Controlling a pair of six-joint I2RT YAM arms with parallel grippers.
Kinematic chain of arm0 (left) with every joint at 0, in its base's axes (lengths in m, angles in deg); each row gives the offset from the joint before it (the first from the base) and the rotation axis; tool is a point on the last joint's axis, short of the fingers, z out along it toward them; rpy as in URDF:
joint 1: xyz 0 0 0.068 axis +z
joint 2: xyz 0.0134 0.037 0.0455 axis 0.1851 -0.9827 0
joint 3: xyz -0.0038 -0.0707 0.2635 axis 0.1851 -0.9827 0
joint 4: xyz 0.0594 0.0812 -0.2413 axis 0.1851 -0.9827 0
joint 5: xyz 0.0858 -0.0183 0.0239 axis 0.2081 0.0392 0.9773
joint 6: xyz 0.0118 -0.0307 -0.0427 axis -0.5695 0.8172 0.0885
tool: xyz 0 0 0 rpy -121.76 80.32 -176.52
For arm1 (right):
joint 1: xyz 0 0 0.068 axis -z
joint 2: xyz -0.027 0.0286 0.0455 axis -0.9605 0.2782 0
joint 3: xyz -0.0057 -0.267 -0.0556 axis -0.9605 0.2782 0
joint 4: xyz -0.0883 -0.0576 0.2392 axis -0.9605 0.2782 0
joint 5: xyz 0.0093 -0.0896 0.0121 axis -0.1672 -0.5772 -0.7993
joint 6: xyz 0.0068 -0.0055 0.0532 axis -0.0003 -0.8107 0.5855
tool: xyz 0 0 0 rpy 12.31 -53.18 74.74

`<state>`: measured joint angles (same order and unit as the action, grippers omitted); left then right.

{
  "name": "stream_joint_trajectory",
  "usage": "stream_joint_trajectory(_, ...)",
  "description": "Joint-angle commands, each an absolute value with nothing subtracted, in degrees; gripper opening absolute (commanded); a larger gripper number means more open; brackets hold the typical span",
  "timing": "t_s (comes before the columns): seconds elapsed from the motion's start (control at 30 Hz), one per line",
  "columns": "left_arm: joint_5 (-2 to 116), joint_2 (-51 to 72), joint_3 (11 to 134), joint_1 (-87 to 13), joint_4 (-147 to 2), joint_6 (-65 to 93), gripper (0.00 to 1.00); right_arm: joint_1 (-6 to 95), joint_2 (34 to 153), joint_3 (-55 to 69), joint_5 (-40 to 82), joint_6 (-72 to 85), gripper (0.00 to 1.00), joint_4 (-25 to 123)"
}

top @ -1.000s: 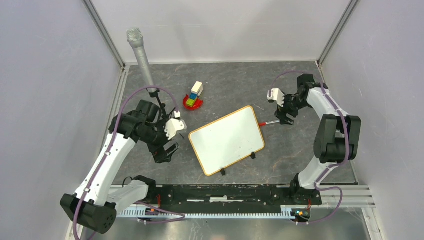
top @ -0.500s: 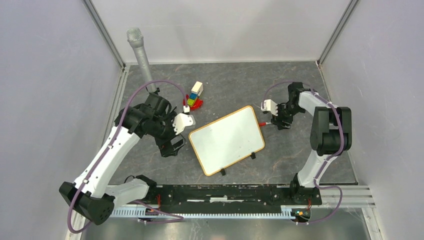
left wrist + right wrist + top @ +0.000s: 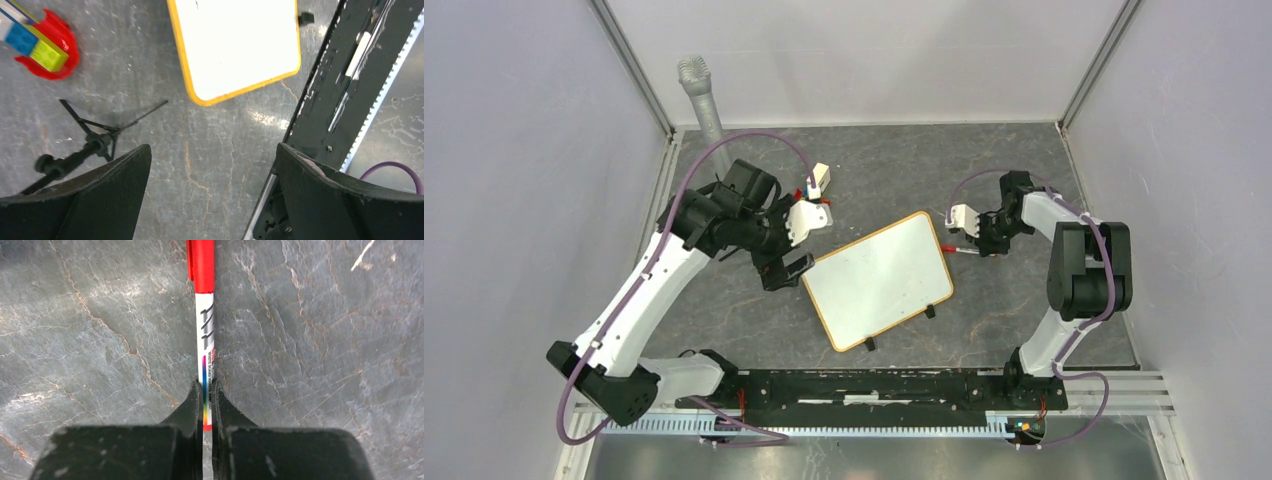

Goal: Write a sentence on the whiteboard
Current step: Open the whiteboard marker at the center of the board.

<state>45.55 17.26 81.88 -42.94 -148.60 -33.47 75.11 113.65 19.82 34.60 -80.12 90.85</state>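
The whiteboard (image 3: 879,280) lies tilted in the middle of the table, light frame around a blank white face; no sentence shows on it. Its near-left corner also appears in the left wrist view (image 3: 235,45). A red-capped marker (image 3: 959,246) lies on the table just off the board's right corner. My right gripper (image 3: 980,246) is shut on the marker's white barrel (image 3: 205,315), with the two fingers pinching its rear end (image 3: 205,390). My left gripper (image 3: 786,272) hovers wide open beside the board's left corner, with only bare table between its fingers (image 3: 212,150).
A red toy base with coloured blocks (image 3: 812,195) sits behind the left gripper, also seen in the left wrist view (image 3: 42,47). A grey microphone-like cylinder (image 3: 704,105) stands on a small black tripod (image 3: 95,142) at the back left. A black rail (image 3: 864,385) runs along the near edge.
My right gripper came down onto the marker and shut on it. My left arm swung farther and rightward, from the board's near-left side up to its left corner, staying open.
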Motion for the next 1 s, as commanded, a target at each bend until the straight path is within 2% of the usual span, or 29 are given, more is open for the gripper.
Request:
stream_joint_trajectory(0.0,42.40,14.81,88.60,-43.19,-147.01,-31.62,1.00,78.24,111.69,16.59,34.40,-76.97,0.00,92.04)
stream_joint_trajectory(0.17,40.11,11.73,94.54,-43.29,-146.96,-31.43,1.00,81.90,108.22,8.32,40.31,-75.07,0.00,99.61)
stream_joint_trajectory(0.47,41.04,4.66,107.79,-48.15,-150.24,-27.53,1.00,80.88,95.79,0.95,51.06,-70.37,0.00,105.85)
stream_joint_trajectory(0.7,41.29,-6.72,123.14,-52.33,-159.81,-23.32,1.00,66.79,84.99,0.78,46.64,-66.62,0.00,107.24)
stream_joint_trajectory(0.97,34.19,-11.23,124.36,-52.50,-159.67,-17.62,1.00,52.76,77.71,1.93,42.59,-58.48,0.00,104.30)
